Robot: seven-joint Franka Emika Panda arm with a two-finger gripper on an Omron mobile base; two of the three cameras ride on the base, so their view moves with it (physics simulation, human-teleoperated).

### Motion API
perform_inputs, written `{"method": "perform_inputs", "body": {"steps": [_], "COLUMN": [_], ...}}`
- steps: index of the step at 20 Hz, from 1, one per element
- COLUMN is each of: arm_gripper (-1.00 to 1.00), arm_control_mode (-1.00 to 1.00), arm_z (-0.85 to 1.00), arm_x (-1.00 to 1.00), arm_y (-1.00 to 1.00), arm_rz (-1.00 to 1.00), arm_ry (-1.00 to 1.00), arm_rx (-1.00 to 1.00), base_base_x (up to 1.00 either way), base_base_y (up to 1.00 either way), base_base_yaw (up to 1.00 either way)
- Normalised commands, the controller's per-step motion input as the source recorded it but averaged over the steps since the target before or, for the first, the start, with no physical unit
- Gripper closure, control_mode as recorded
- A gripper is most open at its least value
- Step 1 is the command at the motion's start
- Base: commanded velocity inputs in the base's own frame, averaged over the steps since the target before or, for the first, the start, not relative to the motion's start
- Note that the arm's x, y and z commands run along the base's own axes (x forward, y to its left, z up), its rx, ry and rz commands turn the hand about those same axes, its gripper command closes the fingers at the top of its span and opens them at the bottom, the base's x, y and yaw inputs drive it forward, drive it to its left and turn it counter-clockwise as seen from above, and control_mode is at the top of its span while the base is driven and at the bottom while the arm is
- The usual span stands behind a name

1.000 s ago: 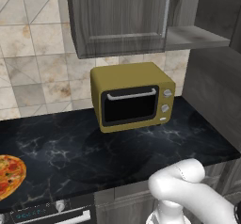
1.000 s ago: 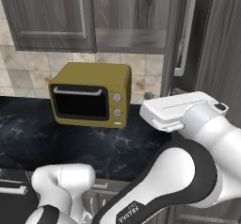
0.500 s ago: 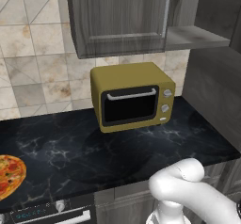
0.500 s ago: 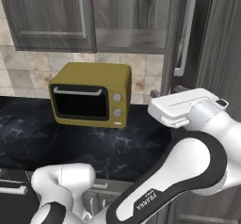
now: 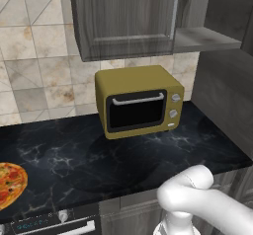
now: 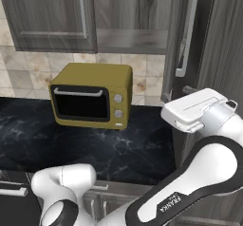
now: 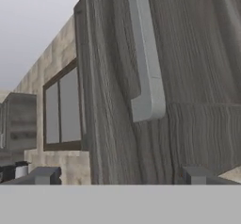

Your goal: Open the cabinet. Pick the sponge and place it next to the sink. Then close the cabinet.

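Observation:
The cabinet is a dark grey wood-grain wall unit above the counter. Its left door is shut. Its right door stands swung out, baring a grey shelf, also seen from the left as shelf. On what shows of the shelf I see no sponge; sponge and sink are out of view. My gripper hovers at the lower edge of the open door, open, with nothing between its fingers. In the hand view the gripper faces the door panel just below the end of the silver bar handle.
A mustard-yellow microwave stands on the black marble counter under the cabinet. A pizza lies at the counter's left end above stove knobs. A tall dark panel closes off the right side.
My hand has drifted a little to the right along the open door's lower edge. The jaws have stayed equally wide.

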Motion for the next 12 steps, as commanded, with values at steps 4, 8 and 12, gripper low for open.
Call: {"method": "perform_inputs", "body": {"steps": [4,8,12], "arm_gripper": [-1.0,-1.0,-1.0], "arm_control_mode": [-1.0,-1.0,-1.0], "arm_z": [0.0,0.0,0.0], "arm_x": [0.12,0.23,0.34], "arm_y": [-0.05,0.0,0.0], "arm_rz": [0.03,0.01,0.0], "arm_ry": [0.0,0.0,0.0], "arm_rx": [0.0,0.0,-0.01], "base_base_x": [0.0,0.0,0.0], "base_base_y": [0.0,0.0,0.0], "base_base_yaw": [0.0,0.0,0.0]}}
